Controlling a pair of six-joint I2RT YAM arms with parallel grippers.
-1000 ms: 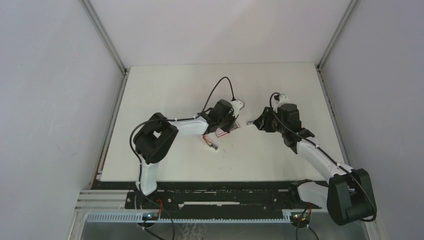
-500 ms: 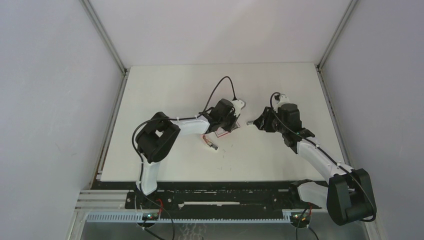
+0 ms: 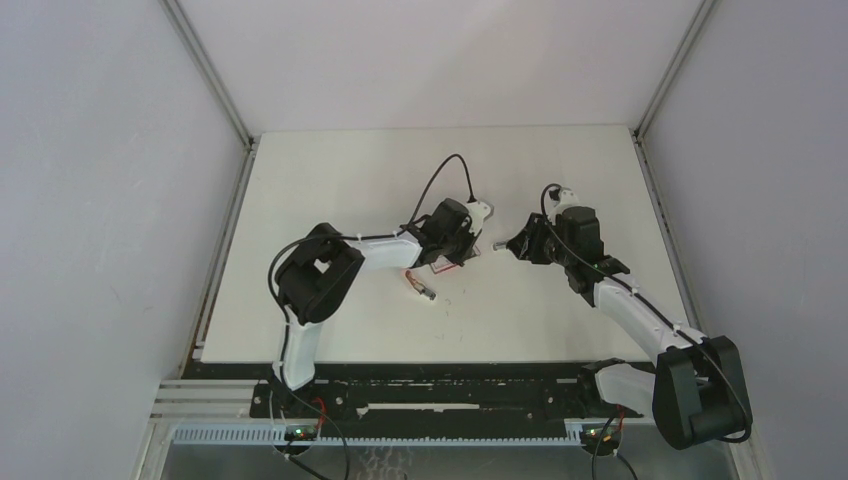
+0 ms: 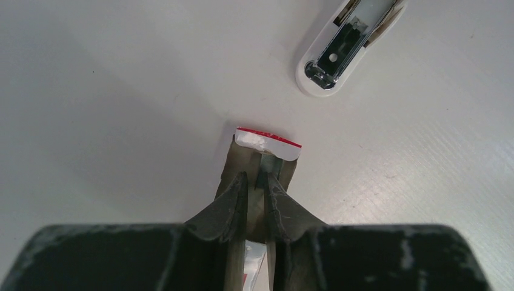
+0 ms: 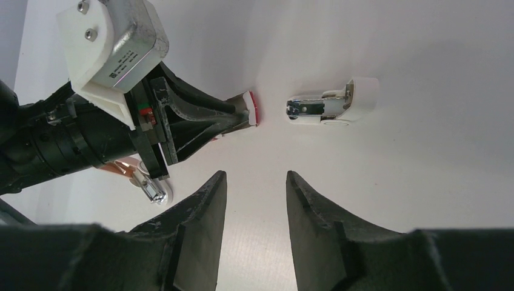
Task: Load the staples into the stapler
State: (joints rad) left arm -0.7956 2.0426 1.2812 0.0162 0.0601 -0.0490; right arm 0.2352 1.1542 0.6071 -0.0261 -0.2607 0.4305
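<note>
Two arms are shown extended toward the middle of the white table (image 3: 340, 180) in the top view. Lower left of centre, a small pink-and-metal piece (image 3: 421, 288) is seen lying on the surface. Just right of it, the left gripper (image 4: 257, 180) is nearly shut over the staples (image 4: 268, 140), a red-and-white box whose end projects beyond the fingertips; contact with the table cannot be judged. Beyond the box, toward the upper right of the left wrist view, the stapler (image 4: 339, 51) is laid open with its metal channel exposed, apart from the box. Farthest right, the right gripper (image 5: 254, 182) is held with jaws parted and nothing between them, pointed toward the stapler and the box.
</note>
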